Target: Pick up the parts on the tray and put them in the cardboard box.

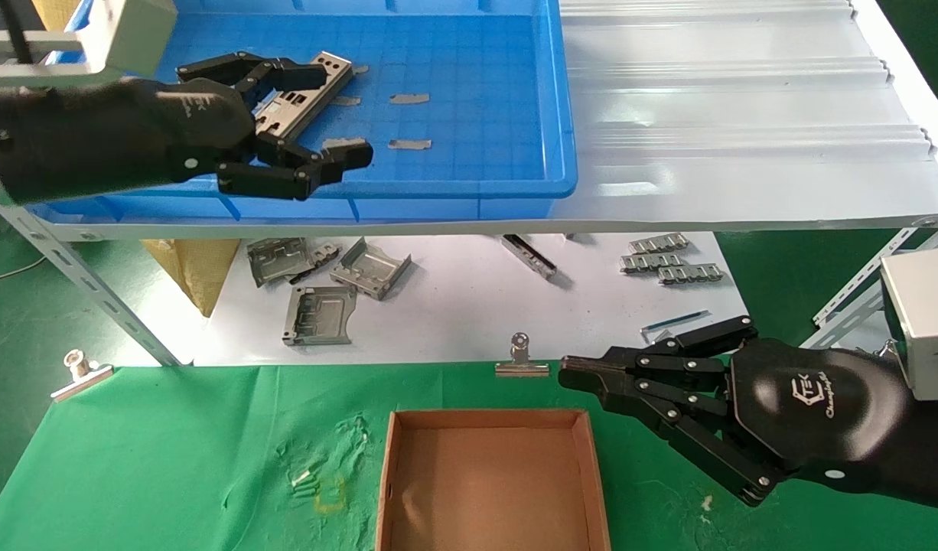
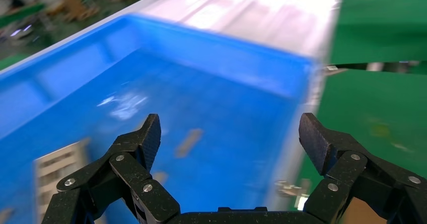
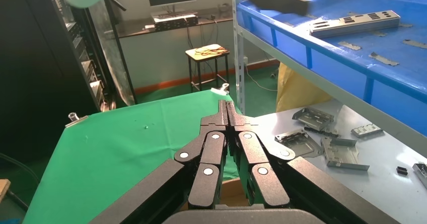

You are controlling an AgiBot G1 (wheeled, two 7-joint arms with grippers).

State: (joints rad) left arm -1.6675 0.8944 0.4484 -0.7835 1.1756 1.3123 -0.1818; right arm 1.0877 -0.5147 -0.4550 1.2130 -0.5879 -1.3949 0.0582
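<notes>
A punched metal plate [image 1: 304, 96], the one part visible, lies flat on the gridded floor of the blue tray [image 1: 515, 99] in the upper left of the head view, with a few strips of grey tape [image 1: 409, 98] scattered on the floor beside it. The left gripper [image 1: 339, 115] hangs over the tray with its fingers [image 2: 146, 136] spread wide, the plate below and to one side of them; they are not closed on it, and whether either touches the metal cannot be told. The plate shows again at the lower left of the left wrist view, just off the fingers. The right gripper [image 1: 572, 373] waits low on the right of the head view, its fingers pressed together and holding nothing, just above and to the right of the cardboard box [image 1: 587, 459]. That box sits at the bottom centre on the green cloth [image 1: 170, 459] and is bare inside, so by all appearances no part has yet been delivered. The pick-up, the carry and the drop all seem to lie ahead. Bent grey brackets [image 1: 369, 268] and linked metal strips [image 1: 672, 264] rest on the white surface [image 1: 454, 314] below the tray's shelf, apart from the job.
</notes>
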